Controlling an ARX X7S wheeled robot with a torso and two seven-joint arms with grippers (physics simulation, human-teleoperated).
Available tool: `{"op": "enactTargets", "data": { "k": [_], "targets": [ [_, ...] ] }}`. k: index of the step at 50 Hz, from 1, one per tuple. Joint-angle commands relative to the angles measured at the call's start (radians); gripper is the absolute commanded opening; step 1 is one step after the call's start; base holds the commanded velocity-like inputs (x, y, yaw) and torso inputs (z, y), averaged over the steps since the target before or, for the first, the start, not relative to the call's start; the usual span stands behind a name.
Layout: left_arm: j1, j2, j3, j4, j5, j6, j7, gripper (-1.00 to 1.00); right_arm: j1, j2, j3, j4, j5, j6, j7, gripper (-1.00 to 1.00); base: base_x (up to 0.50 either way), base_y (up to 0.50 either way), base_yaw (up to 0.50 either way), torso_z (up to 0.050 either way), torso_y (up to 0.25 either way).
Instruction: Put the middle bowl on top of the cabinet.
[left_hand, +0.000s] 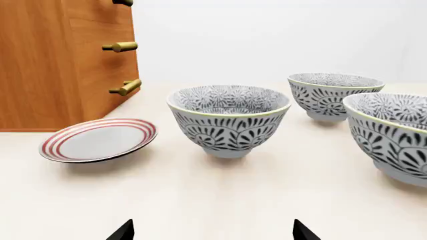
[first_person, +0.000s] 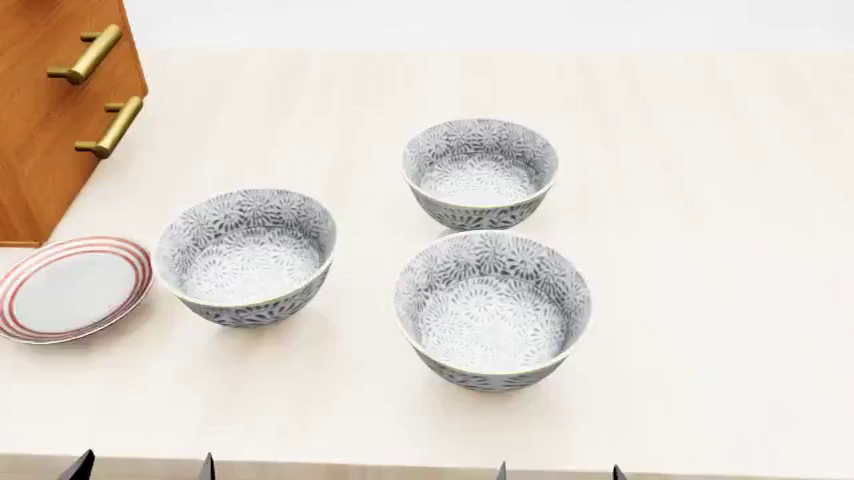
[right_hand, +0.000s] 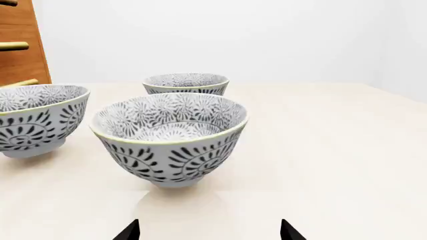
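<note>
End effectors (first_person: 144, 466) (first_person: 558, 470) wide, empty; middle bowl (first_person: 491, 308) untouched on tabletop (first_person: 694, 200) — next: grasp rim, lift to cabinet (first_person: 47, 110).

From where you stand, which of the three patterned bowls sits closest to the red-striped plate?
The left bowl: it sits right beside the plate, near the cabinet. The other two stand farther right.

No readable text, label or number anywhere.
</note>
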Motion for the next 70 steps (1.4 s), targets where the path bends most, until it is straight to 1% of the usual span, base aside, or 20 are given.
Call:
{"op": "enactTargets", "data": {
  "k": [1, 2, 10, 19, 21, 25, 27, 28, 29, 31, 33, 34, 36, 39, 41, 44, 52, 58, 60, 70],
  "targets": [
    [-0.003, -0.012, 0.013, -0.006, -0.012, 0.003, -0.013, 1.00, 0.005, 0.007, -0.009, 0.018, 0.007, -0.013, 0.008, 1.00, 0.00, 0.00, 0.00, 0.000, 0.000],
    [0.013, -0.021, 0.032, -0.005, 0.025, 0.040, -0.038, 1.00, -0.010, 0.014, -0.026, -0.019, -0.006, 0.012, 0.022, 1.00, 0.00, 0.00, 0.00, 0.000, 0.000],
    [0.056, -0.040, 0.071, 0.007, 0.000, 0.067, -0.063, 1.00, -0.052, 0.045, -0.064, -0.060, -0.002, 0.035, 0.055, 1.00, 0.00, 0.00, 0.00, 0.000, 0.000],
    [0.100, -0.062, 0.072, 0.201, -0.069, -0.059, -0.077, 1.00, -0.095, 0.061, -0.077, -0.189, 0.021, 0.093, 0.080, 1.00, 0.00, 0.00, 0.00, 0.000, 0.000],
    [0.083, -0.068, 0.076, 0.258, -0.071, -0.128, -0.086, 1.00, -0.108, 0.064, -0.074, -0.236, 0.025, 0.083, 0.090, 1.00, 0.00, 0.00, 0.00, 0.000, 0.000],
    [0.006, -0.082, 0.067, 0.490, -0.110, -0.372, -0.110, 1.00, -0.161, 0.087, -0.039, -0.366, 0.034, 0.086, 0.113, 1.00, 0.00, 0.00, 0.00, 0.000, 0.000],
    [-0.034, -0.069, 0.021, 0.593, -0.167, -0.455, -0.133, 1.00, -0.196, 0.094, -0.014, -0.433, 0.032, 0.083, 0.136, 1.00, 0.00, 0.00, 0.00, 0.000, 0.000],
    [-0.084, -0.063, -0.005, 0.696, -0.209, -0.558, -0.158, 1.00, -0.239, 0.100, 0.022, -0.506, 0.029, 0.078, 0.159, 1.00, 0.00, 0.00, 0.00, 0.000, 0.000],
    [-0.112, -0.065, -0.007, 0.748, -0.208, -0.612, -0.182, 1.00, -0.263, 0.104, 0.042, -0.547, 0.028, 0.086, 0.173, 1.00, 0.00, 0.00, 0.00, 0.000, 0.000],
    [-0.136, -0.079, 0.030, 0.844, -0.125, -0.587, -0.237, 1.00, -0.349, 0.108, 0.111, -0.668, 0.026, 0.063, 0.209, 1.00, 0.00, 0.00, 0.00, 0.000, 0.000],
    [-0.133, -0.071, 0.025, 0.889, -0.115, -0.568, -0.262, 1.00, -0.414, 0.109, 0.169, -0.741, 0.046, 0.030, 0.229, 1.00, 0.00, 0.00, 0.00, 0.000, 0.000],
    [-0.151, -0.063, 0.003, 0.934, -0.165, -0.656, -0.260, 1.00, -0.487, 0.103, 0.230, -0.793, 0.069, -0.016, 0.245, 1.00, 0.00, 0.00, 0.00, 0.000, 0.000],
    [-0.184, -0.056, -0.028, 0.984, -0.179, -0.724, -0.293, 1.00, -0.591, 0.087, 0.328, -0.835, 0.123, -0.097, 0.267, 1.00, 0.00, 0.00, 0.00, 0.000, 0.000],
    [-0.234, -0.028, -0.096, 0.972, -0.238, -0.793, -0.324, 1.00, -0.711, 0.060, 0.451, -0.853, 0.206, -0.225, 0.281, 1.00, 0.00, 0.00, 0.00, 0.000, 0.000],
    [-0.222, -0.045, -0.062, 0.935, -0.189, -0.765, -0.355, 1.00, -0.778, 0.036, 0.524, -0.849, 0.251, -0.292, 0.273, 1.00, 0.00, 0.00, 0.00, 0.000, 0.000],
    [-0.202, -0.038, -0.070, 0.933, -0.204, -0.751, -0.371, 1.00, -0.785, 0.001, 0.587, -0.829, 0.262, -0.311, 0.230, 1.00, 0.00, 0.25, 0.00, 0.000, 0.000],
    [-0.193, -0.060, -0.013, 0.895, -0.192, -0.721, -0.394, 1.00, -0.785, 0.000, 0.570, -0.844, 0.243, -0.317, 0.241, 1.00, 0.00, 0.41, 0.00, 0.000, 0.000],
    [-0.204, -0.073, 0.022, 0.784, -0.169, -0.641, -0.397, 1.00, -0.785, 0.000, 0.566, -0.872, 0.191, -0.300, 0.277, 1.00, 0.00, 0.04, 0.00, 0.000, 0.000],
    [-0.209, -0.077, 0.020, 0.786, -0.177, -0.651, -0.398, 1.00, -0.785, 0.000, 0.557, -0.884, 0.156, -0.279, 0.290, 1.00, 0.00, 0.50, 0.00, 0.000, 0.000],
    [-0.217, -0.082, 0.024, 0.775, -0.201, -0.661, -0.414, 1.00, -0.785, 0.001, 0.548, -0.895, 0.151, -0.283, 0.295, 1.00, 0.00, 0.50, 0.00, 0.000, 0.000]
  ]
}}
